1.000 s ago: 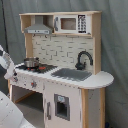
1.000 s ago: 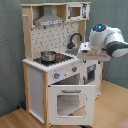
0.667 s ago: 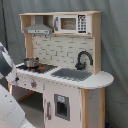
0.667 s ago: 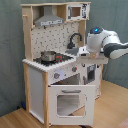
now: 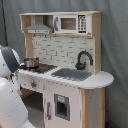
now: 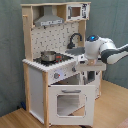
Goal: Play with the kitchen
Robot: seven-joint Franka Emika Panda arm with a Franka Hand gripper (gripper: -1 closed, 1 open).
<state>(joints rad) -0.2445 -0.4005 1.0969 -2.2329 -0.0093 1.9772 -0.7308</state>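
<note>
Gripper [image 6: 89, 64] not clearly readable in either view: cannot tell whether the fingers are apart or together.

First exterior view. Only the arm's white body [image 5: 9, 95] shows, filling the lower part of the first exterior view's left edge, with a rounded joint near the stovetop's level. The kitchen [image 5: 65, 75] stands mid-frame against a grey curtain [image 5: 114, 50]. Up top: a grey hood [image 5: 38, 27] on the first exterior view's left, a small microwave [image 5: 72, 23] beside it. Tiled backsplash below. On the counter, a black stovetop [image 5: 41, 67] carries a small metal pot [image 5: 31, 62]; the grey sink [image 5: 71, 74] lies toward the first exterior view's right, with the black faucet [image 5: 83, 59] arched behind it. Grey knobs [image 5: 34, 84] sit on the front panel under the stovetop. A lower cabinet door [image 5: 61, 106] appears shut.

Second exterior view. The kitchen is seen from the other side, standing on a wooden floor [image 6: 112, 107]. The arm's white wrist section [image 6: 95, 47] comes in from the second exterior view's right and hangs by the sink end of the counter, near the faucet. The gripper points down at the counter's front edge, just above the oven door [image 6: 67, 102]. That door, with its window, is tilted outward, open. Pot on stovetop, hood and microwave above.
</note>
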